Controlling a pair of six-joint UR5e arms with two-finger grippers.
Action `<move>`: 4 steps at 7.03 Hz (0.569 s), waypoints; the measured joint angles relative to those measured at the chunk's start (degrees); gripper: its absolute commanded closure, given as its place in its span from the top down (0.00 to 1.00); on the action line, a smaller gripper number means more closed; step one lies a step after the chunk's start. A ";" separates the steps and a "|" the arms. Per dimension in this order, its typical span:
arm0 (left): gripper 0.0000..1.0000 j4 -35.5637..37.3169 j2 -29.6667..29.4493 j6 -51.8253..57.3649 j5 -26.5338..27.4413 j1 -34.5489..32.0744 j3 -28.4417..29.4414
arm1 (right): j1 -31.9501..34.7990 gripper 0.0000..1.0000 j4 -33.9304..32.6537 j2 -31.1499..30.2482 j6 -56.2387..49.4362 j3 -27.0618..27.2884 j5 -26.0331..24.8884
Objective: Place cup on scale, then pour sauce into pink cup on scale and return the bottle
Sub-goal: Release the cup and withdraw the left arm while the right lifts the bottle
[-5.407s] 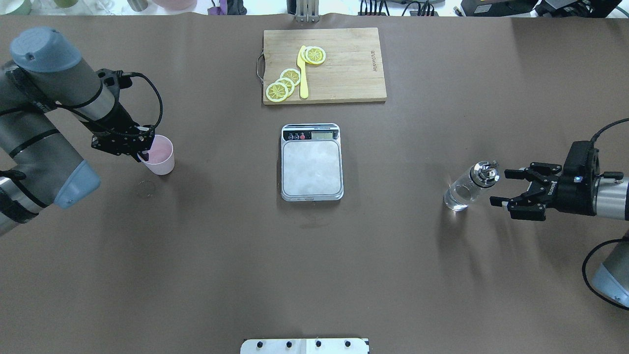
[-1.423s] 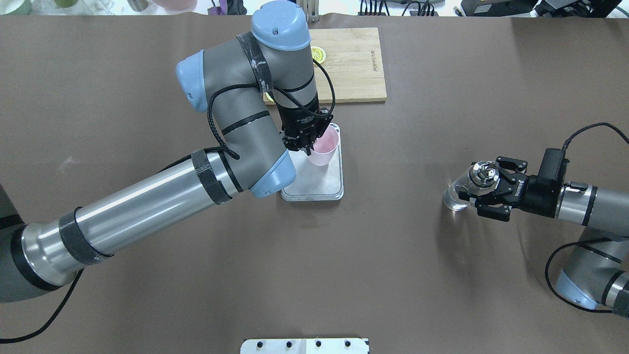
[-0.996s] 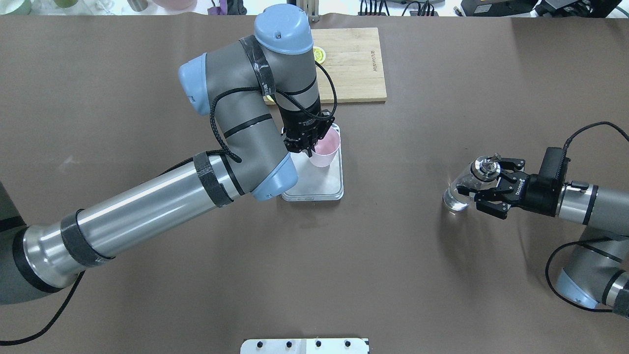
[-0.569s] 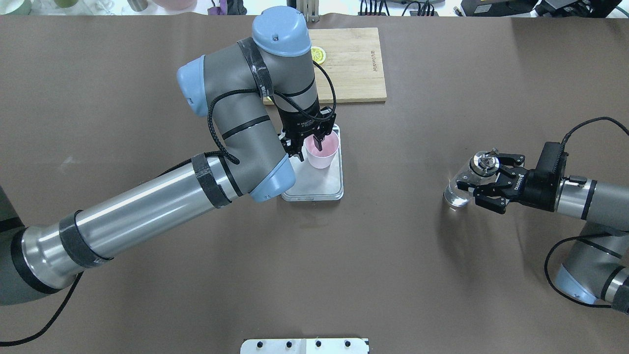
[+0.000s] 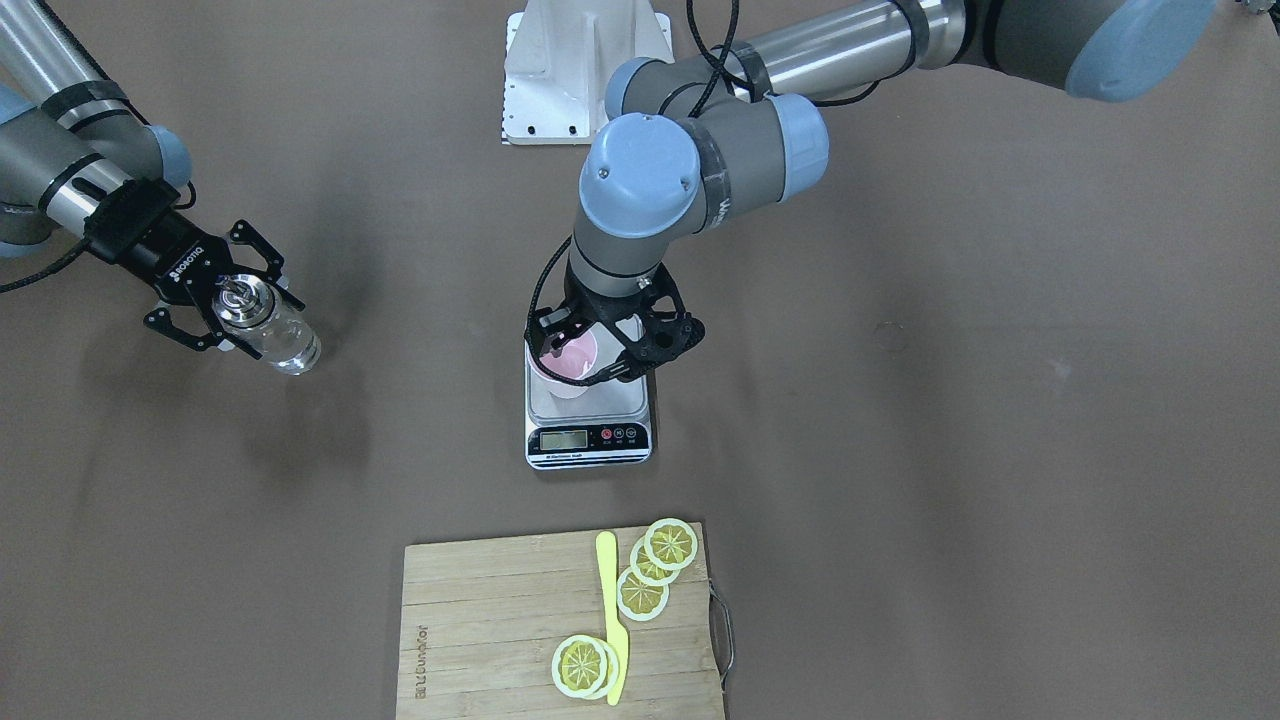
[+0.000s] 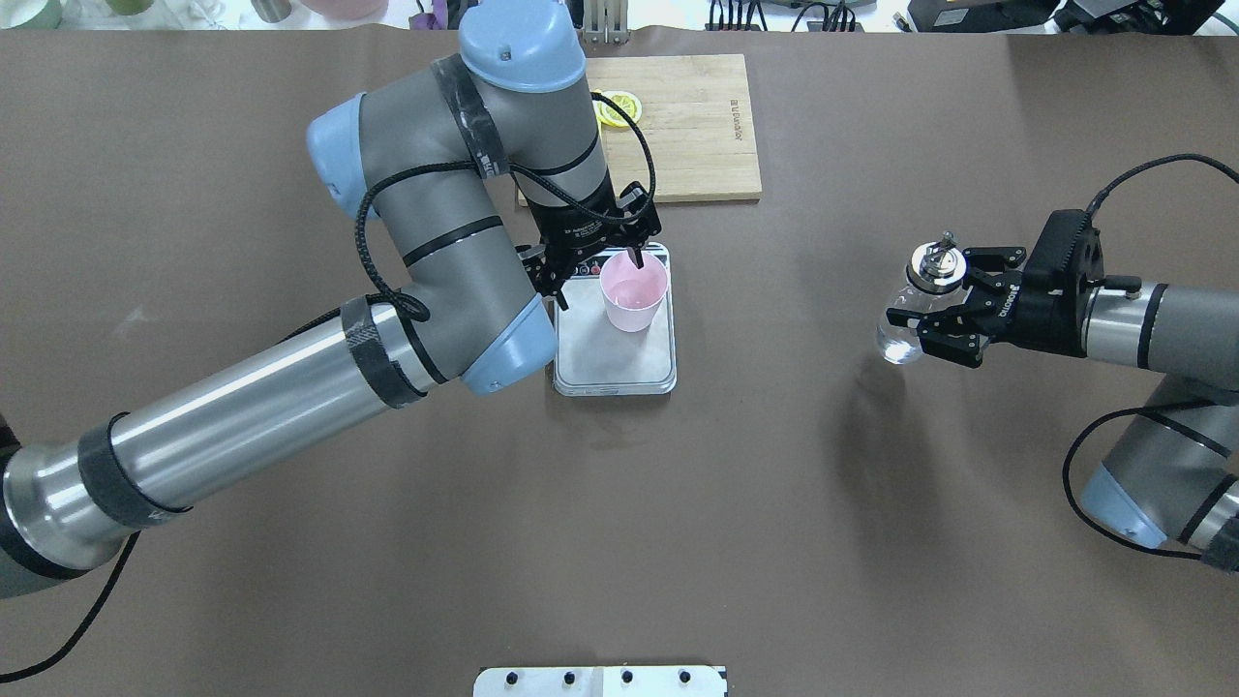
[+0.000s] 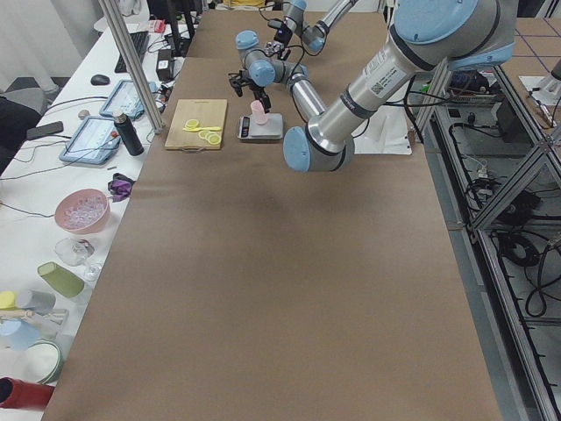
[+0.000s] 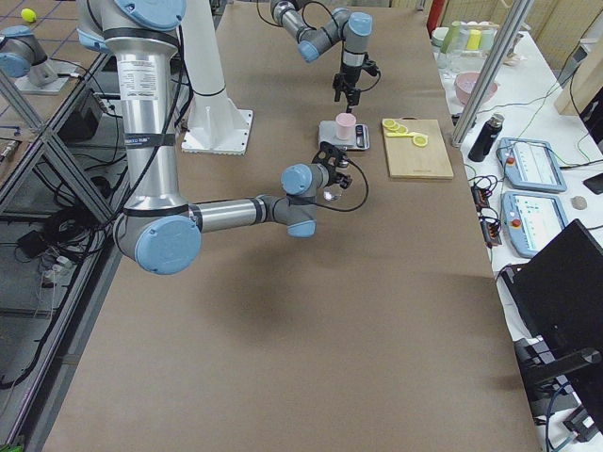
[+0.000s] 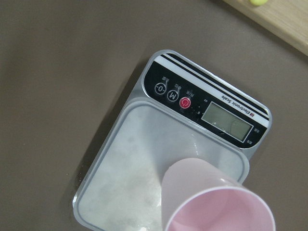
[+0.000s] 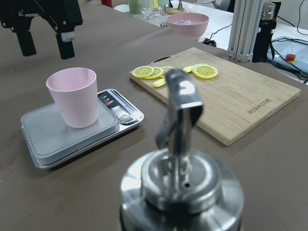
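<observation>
The pink cup [image 6: 634, 290] stands upright on the scale [image 6: 615, 363], on the part of its steel platform nearest the display; it also shows in the front view [image 5: 572, 360] and both wrist views [image 9: 211, 202] [image 10: 73, 96]. My left gripper [image 6: 598, 279] [image 10: 45, 45] is open and empty, raised just above the cup. My right gripper [image 6: 931, 295] is shut on the clear glass bottle [image 6: 915, 305] below its metal spout cap [image 10: 180, 187]. It holds the bottle upright above the table, far to the right of the scale [image 5: 590, 440]. Clear liquid sits in the bottle's base.
A wooden cutting board [image 6: 692, 126] with lemon slices [image 5: 650, 570] and a yellow knife [image 5: 612, 620] lies beyond the scale. The left arm's elbow and forearm reach over the table left of the scale. A white mount plate [image 6: 600, 681] sits at the near edge.
My left gripper set the cup on the scale, opened and rose off it. My right gripper closed on the bottle and lifted it off the table, away from the robot.
</observation>
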 measured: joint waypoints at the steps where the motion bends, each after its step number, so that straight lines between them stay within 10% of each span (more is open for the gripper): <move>1: 0.97 2.50 2.15 3.75 -0.13 -0.95 -4.53 | 0.15 0.25 -5.20 0.67 -1.36 2.24 0.31; 4: 0.97 14.03 9.80 20.87 -0.01 -6.43 -16.14 | 0.05 0.24 -17.84 5.22 -5.11 4.07 -0.20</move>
